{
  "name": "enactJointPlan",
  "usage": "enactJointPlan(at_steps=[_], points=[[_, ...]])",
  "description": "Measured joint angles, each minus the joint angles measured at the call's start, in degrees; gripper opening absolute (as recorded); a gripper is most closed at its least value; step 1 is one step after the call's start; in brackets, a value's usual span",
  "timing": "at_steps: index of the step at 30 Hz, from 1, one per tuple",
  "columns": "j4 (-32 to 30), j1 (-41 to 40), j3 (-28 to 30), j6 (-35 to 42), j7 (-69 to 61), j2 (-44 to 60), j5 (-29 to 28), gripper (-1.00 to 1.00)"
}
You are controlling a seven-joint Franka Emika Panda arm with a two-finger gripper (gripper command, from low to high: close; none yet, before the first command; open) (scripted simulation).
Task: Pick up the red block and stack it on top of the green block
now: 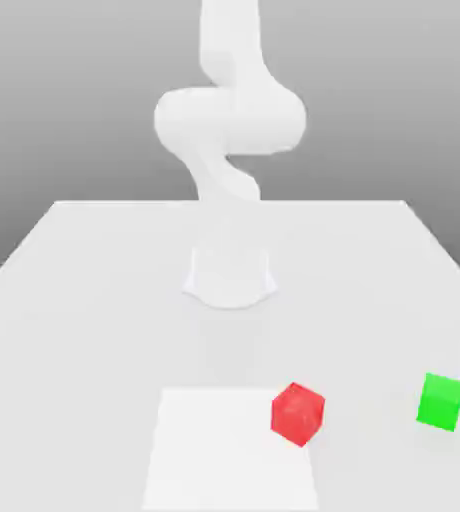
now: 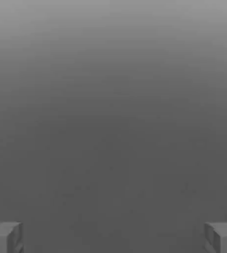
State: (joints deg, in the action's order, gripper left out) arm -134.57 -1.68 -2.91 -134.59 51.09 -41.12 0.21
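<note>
red block [image 1: 298, 413]: nearest thing on the table [image 1: 94, 300]. Sits at the near edge region, a little to the exterior view's right of centre, touching the right border of a paler square patch [image 1: 229, 450]. Resting flat but turned, one vertical edge facing the camera. Nothing touches it.

green block [image 1: 440, 401]: same near band of the table, well apart from the red block, out toward the exterior view's right edge. Faces roughly square to the camera. Top face bare.

arm [image 1: 229, 120]: farther back; white base [image 1: 230, 277] stands mid-table, links rising and folding above it. The hand itself I cannot pick out in the exterior view.

gripper [image 2: 113, 237]: in the hand view the two grey fingertips [image 2: 4, 237] stand far apart at the frame corners, so jaws spread wide, nothing between them. Plain grey ground lies past them; neither block appears there.

key relation: red block lies on the near side of the base, offset to the exterior view's right; judged, the hand must travel toward the camera and slightly right, then descend.

grasp note: cube has no long axis, but its turned stance suggests rotating the wrist so the pads meet two flat faces.

progress: judged at the start; pick not yet begun.
</note>
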Motion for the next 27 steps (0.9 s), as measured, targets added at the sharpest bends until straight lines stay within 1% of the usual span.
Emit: enactJointPlan(at_steps=[6,11,18,20,22,26,27], points=[[-7.47,-4.07,-7.77,-7.8,15.02,13.2,-0.08,0.0],[-13.41,-6.31,-12.96,-13.96,27.42,23.71,-0.88,0.0],[-21.68,-5.93,-16.87,-22.52,44.53,38.32,-1.77,0.0],[-23.17,-5.02,-16.85,-25.17,48.34,42.3,-2.4,0.0],[-23.03,-4.63,-15.4,-28.16,51.55,46.21,-5.63,0.0],[-21.89,0.41,-8.63,-34.36,57.29,54.0,-13.09,0.0],[-21.66,1.7,-7.05,-35.57,58.21,55.47,-14.33,-1.0]])
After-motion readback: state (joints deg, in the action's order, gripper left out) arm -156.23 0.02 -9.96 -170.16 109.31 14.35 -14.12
